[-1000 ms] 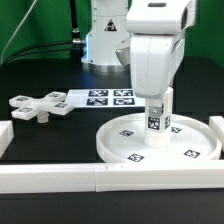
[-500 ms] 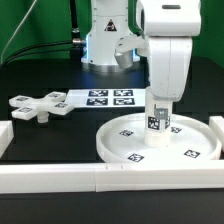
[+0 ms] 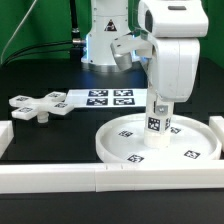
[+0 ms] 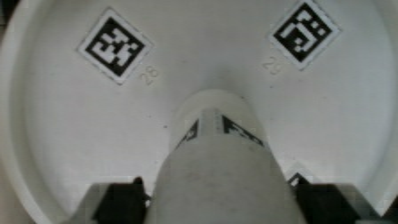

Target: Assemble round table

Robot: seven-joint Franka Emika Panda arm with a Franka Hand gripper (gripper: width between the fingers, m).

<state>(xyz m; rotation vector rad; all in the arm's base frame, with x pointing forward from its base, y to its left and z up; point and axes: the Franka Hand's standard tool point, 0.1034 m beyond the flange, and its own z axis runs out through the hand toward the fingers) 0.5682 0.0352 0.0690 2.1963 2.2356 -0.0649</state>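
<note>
One short thick post [image 3: 157, 122] stands upright between the fingers of the claw [image 3: 160, 106], which is still closing on the post's upper part from both sides. In the wrist view the dark fingertips [image 4: 121, 200] sit at either flank of the white cylinder. A small black-white tag faces outward on the post just under the claw.

Directly beneath the claw lies the large round disc [image 3: 110, 148], flat on the black bench [image 3: 60, 135] with its rim up. The post's lower end meets the disc's floor close to the middle; whether it is seated in a socket there cannot be told. Four tags are spread over the disc's floor around the post, and two of them show beyond the post in the wrist view.

Well away from the claw, toward the exterior view's left, the cross-shaped piece [image 3: 38, 105] rests on the bench, apart from the disc. The marker board [image 3: 108, 97] lies behind the claw, between it and the arm's base. A long white border rail [image 3: 60, 178] runs along the bench's near edge, just in front of the disc.
</note>
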